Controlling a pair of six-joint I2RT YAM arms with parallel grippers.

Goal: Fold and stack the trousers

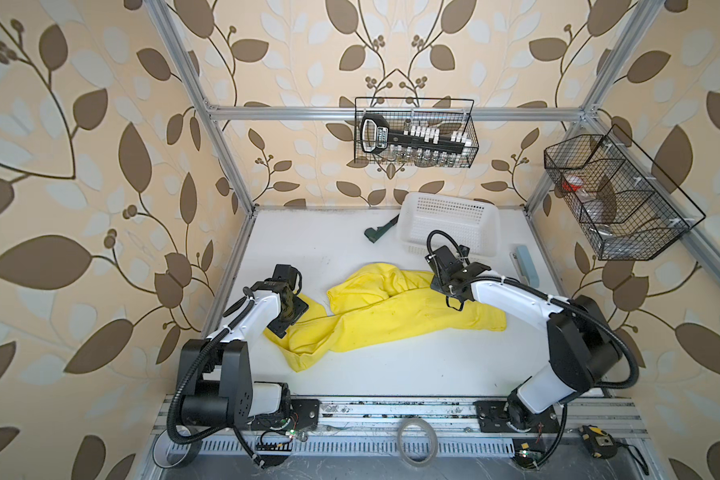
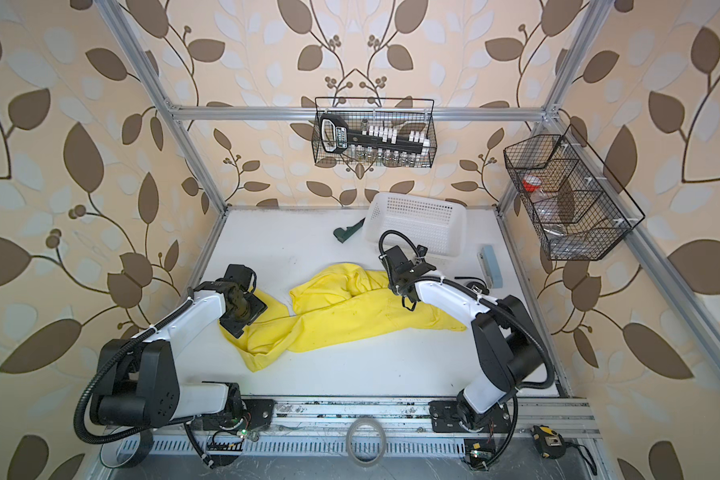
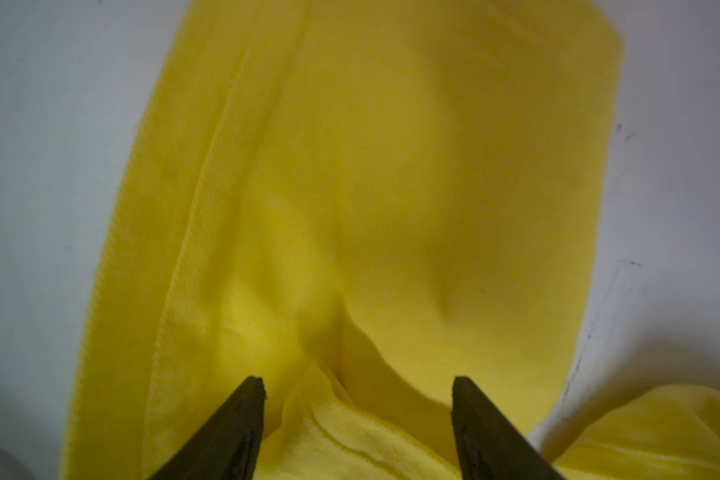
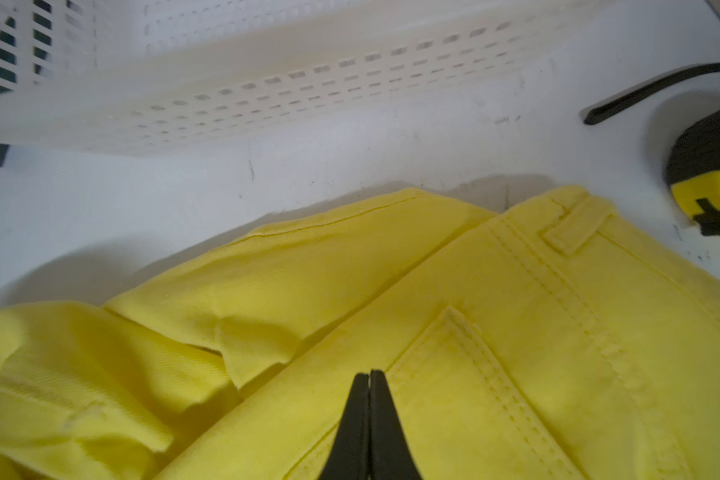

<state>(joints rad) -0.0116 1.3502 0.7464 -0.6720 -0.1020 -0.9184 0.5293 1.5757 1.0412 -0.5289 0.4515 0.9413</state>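
Just ahead of the tips of the right gripper [image 4: 369, 374], noted a white perforated plastic basket [image 4: 267, 83], apart from the cloth; off to one side of them, a black-and-yellow tape measure [image 4: 707, 166] near the belt-looped waistband. Found the bright yellow soft twill trousers [image 1: 371, 320] rumpled on the white table [image 4: 184, 199], beneath both grippers. Saw the right fingers pressed together over a double-stitched pocket, no cloth visibly between. Saw the dark tapered fingers of the left gripper [image 3: 358, 380] well apart, straddling a raised fold, gripping nothing.
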